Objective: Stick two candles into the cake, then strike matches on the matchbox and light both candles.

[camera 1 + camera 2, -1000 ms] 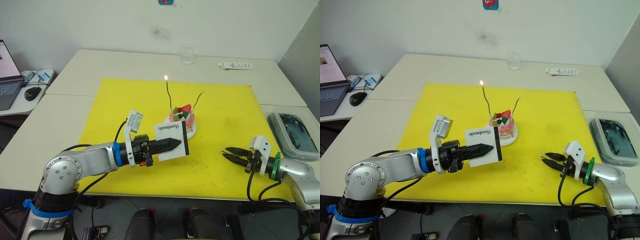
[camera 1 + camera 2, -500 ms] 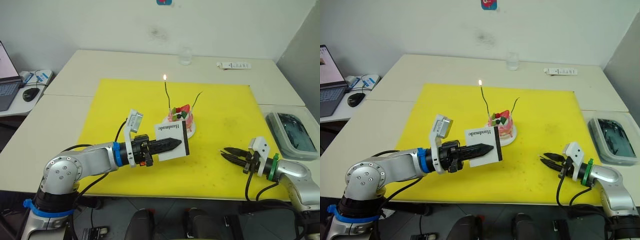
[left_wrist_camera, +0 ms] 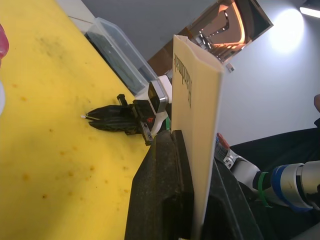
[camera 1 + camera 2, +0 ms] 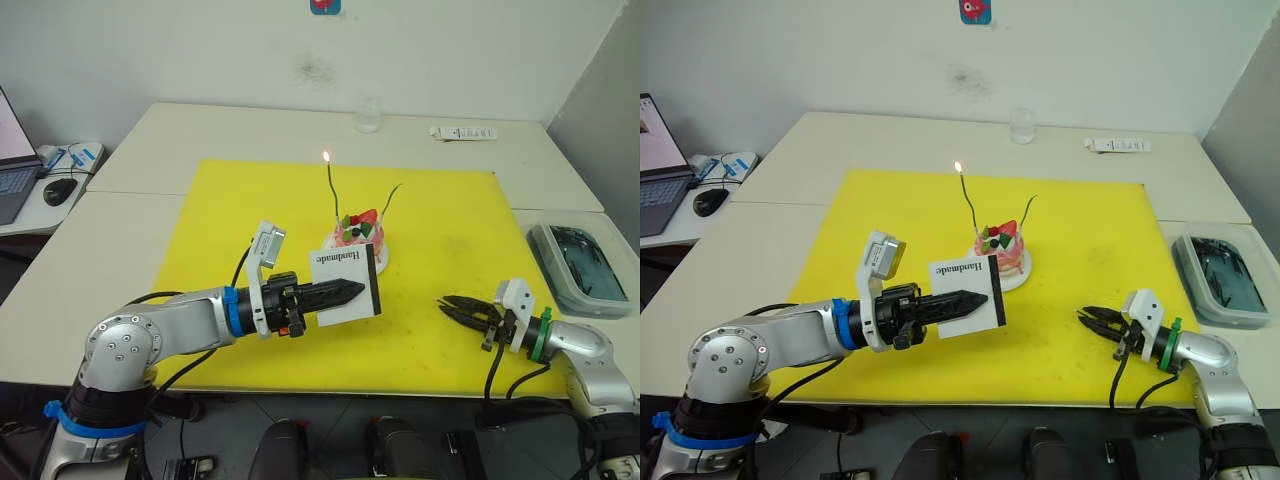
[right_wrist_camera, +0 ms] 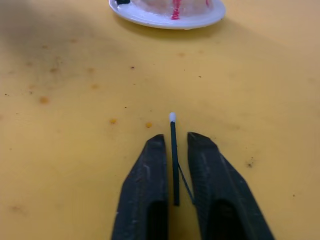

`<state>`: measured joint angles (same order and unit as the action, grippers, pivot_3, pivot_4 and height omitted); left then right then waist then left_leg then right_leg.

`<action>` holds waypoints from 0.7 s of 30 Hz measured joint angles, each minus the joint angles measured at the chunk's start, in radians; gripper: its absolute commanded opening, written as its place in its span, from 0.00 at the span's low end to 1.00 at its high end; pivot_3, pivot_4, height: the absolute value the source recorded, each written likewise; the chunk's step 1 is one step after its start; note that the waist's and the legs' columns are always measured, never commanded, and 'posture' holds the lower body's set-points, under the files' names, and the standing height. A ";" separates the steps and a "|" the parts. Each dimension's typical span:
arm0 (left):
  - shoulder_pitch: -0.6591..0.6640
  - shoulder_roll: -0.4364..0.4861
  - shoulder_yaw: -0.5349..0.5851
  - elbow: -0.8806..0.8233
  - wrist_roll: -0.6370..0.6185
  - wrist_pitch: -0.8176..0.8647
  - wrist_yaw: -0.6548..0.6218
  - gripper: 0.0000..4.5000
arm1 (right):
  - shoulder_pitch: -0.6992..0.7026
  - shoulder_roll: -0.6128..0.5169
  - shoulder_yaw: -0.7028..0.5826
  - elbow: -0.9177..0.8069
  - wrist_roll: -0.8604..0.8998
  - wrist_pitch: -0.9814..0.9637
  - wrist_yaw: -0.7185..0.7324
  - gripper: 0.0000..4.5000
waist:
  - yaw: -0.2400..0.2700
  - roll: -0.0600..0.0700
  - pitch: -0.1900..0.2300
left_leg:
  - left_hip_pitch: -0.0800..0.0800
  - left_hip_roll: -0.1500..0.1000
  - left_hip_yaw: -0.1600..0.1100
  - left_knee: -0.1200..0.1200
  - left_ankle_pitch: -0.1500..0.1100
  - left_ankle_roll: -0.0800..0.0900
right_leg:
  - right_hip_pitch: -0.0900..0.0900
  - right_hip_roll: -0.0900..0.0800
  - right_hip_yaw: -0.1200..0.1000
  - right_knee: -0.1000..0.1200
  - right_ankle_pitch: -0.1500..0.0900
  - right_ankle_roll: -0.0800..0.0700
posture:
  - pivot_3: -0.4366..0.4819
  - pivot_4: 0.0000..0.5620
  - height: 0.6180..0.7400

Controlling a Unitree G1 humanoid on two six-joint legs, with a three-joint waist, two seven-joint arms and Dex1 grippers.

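My left claw (image 4: 345, 292) grips the flat white "Handmade" matchbox (image 4: 348, 282) upright, just before the small pink strawberry-topped cake (image 4: 361, 236); one thin green candle (image 4: 332, 186) burns. My right claw (image 5: 175, 150), narrowly parted, straddles a short dark white-tipped match (image 5: 173, 150) on the yellow mat (image 4: 450, 230).

**Match between fingers over yellow surface**

Right hand (image 5: 174, 150), two black fingers (image 5: 146, 190) slightly apart; thin dark white-tipped match (image 5: 174, 160) lies between them. Stained yellow surface (image 5: 75, 100) below. White plate (image 5: 165, 20) with pink cake (image 5: 170, 5) beyond.
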<state>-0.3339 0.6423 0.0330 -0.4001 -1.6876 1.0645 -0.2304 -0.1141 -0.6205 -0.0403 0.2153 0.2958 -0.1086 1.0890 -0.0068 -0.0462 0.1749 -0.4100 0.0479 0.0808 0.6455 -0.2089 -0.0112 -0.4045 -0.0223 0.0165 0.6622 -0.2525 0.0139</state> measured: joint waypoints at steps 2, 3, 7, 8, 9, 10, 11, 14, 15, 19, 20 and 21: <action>0.000 0.000 0.000 0.000 -0.001 0.000 0.000 0.00 | -0.003 0.000 0.002 0.005 0.000 -0.002 0.003 0.01 | 0.000 0.000 0.000 | 0.000 0.000 0.000 0.000 0.000 0.000 | 0.000 0.000 0.000 0.000 0.000 0.000 | 0.48 0.27 1.00; 0.000 0.000 0.000 0.000 -0.001 0.000 0.000 0.00 | -0.004 0.000 0.003 0.006 0.000 -0.003 0.003 0.01 | 0.000 0.000 0.000 | 0.000 0.000 0.000 0.000 0.000 0.000 | 0.000 0.000 0.000 0.000 0.000 0.000 | 0.48 0.27 1.00; 0.002 0.000 0.000 0.000 -0.005 -0.001 0.000 0.00 | -0.005 0.000 0.003 0.006 0.000 -0.002 0.003 0.01 | 0.000 0.000 0.000 | 0.000 0.000 0.000 0.000 0.000 0.000 | 0.000 0.000 0.000 0.000 0.000 0.000 | 0.48 0.27 1.00; 0.003 0.000 0.000 0.000 -0.006 -0.001 0.000 0.00 | -0.005 -0.001 0.003 0.006 0.000 -0.002 0.003 0.01 | 0.000 0.000 0.000 | 0.000 0.000 0.000 0.000 0.000 0.000 | 0.000 0.000 0.000 0.000 0.000 0.000 | 0.48 0.27 1.00; 0.004 0.000 0.000 0.000 -0.008 -0.002 0.001 0.00 | -0.005 -0.002 0.002 0.004 0.000 0.002 0.003 0.01 | 0.000 0.000 0.000 | 0.000 0.000 0.000 0.000 0.000 0.000 | 0.000 0.000 0.000 0.000 0.000 0.000 | 0.48 0.27 1.00; 0.007 -0.001 0.000 0.000 -0.009 -0.003 0.002 0.00 | -0.004 -0.007 -0.001 -0.002 0.001 0.010 0.001 0.01 | 0.000 0.000 0.000 | 0.000 0.000 0.000 0.000 0.000 0.000 | 0.000 0.000 0.001 0.000 0.000 0.000 | 0.48 0.27 1.00; 0.009 -0.001 0.000 0.000 -0.010 -0.004 0.003 0.00 | -0.002 -0.013 -0.003 -0.015 0.001 0.023 -0.001 0.01 | 0.000 0.000 0.000 | 0.000 0.000 0.000 0.000 0.000 0.000 | 0.000 0.000 0.001 0.000 0.000 0.000 | 0.48 0.27 1.00; 0.023 0.000 -0.001 -0.001 0.006 -0.005 0.009 0.00 | 0.030 -0.052 -0.006 -0.116 0.003 0.100 -0.013 0.01 | 0.003 0.001 0.000 | -0.001 0.000 0.000 -0.001 0.000 0.000 | -0.001 -0.001 0.001 0.000 0.000 -0.001 | 0.48 0.27 1.00; 0.027 0.000 -0.004 0.000 0.029 -0.006 0.015 0.00 | 0.044 -0.080 -0.004 -0.196 0.006 0.154 -0.017 0.01 | 0.003 0.004 0.001 | -0.002 0.000 0.000 -0.001 0.000 0.000 | -0.002 -0.001 0.001 0.000 -0.001 -0.001 | 0.48 0.27 1.00; 0.028 -0.016 -0.019 0.007 0.125 -0.013 0.037 0.00 | 0.014 -0.147 -0.002 -0.481 0.046 0.334 -0.054 0.01 | 0.002 0.005 0.001 | -0.004 0.001 -0.001 -0.001 0.000 0.000 | -0.003 -0.001 0.000 0.000 0.000 0.000 | 0.48 0.27 1.00; 0.025 -0.034 -0.028 0.012 0.147 -0.020 0.046 0.00 | -0.021 -0.148 0.005 -0.550 0.063 0.398 -0.078 0.01 | 0.002 0.005 0.001 | -0.004 0.001 -0.001 -0.001 0.000 0.000 | -0.004 -0.001 0.000 0.000 0.000 0.000 | 0.48 0.27 1.00; 0.022 -0.053 -0.034 0.016 0.166 -0.024 0.051 0.00 | -0.055 -0.148 0.013 -0.608 0.080 0.444 -0.095 0.01 | 0.003 0.005 0.001 | -0.005 0.001 -0.002 -0.001 0.000 0.000 | -0.004 -0.001 0.000 0.000 0.000 0.000 | 0.48 0.27 1.00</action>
<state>-0.3115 0.5894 -0.0011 -0.3840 -1.5219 1.0403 -0.1798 -0.1696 -0.7686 -0.0271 -0.3926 0.3762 0.3352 0.9937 -0.0041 -0.0412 0.1763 -0.4149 0.0485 0.0790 0.6446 -0.2089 -0.0115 -0.4087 -0.0234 0.0161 0.6619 -0.2526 0.0140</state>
